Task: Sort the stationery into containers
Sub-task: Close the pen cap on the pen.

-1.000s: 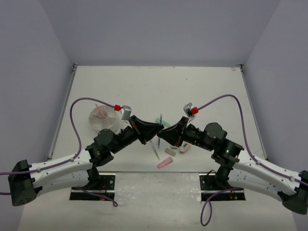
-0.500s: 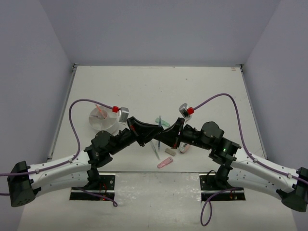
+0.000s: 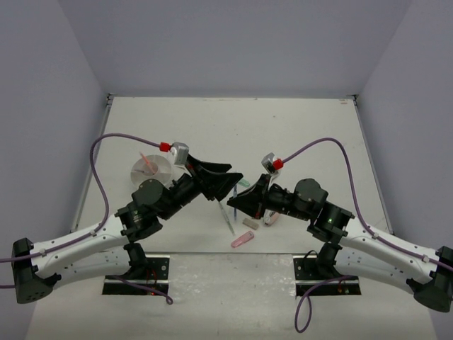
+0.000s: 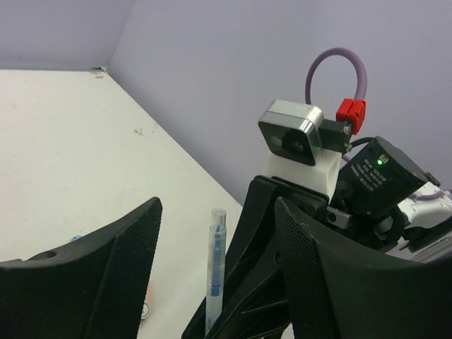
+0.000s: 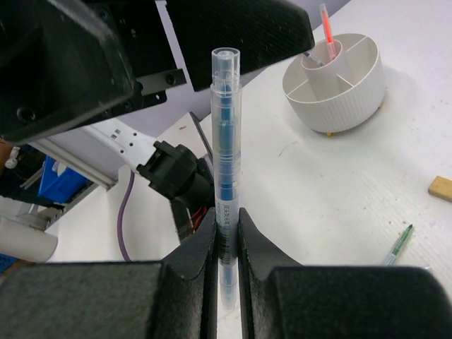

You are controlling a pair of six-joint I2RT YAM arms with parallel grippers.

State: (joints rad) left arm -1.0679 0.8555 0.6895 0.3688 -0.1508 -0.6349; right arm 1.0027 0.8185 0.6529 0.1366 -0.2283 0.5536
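blue pen (image 5: 226,141) is sitting clamped in the right gripper (image 5: 226,236), centre of the wrist frame, long axis running vertical, clear cap pointing at the top edge. left gripper (image 4: 216,210) is standing open either side of it, not touching; a second ago it was shut. white table (image 3: 297,127), lavender walls (image 3: 226,49), white holder (image 5: 337,88) sitting upper right.

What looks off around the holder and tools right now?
Nothing spilled or broken. One oddity: the blue pen stands upright mid-air, clamped in the right tool, away from the white holder, with the left tool open on either side of its top.
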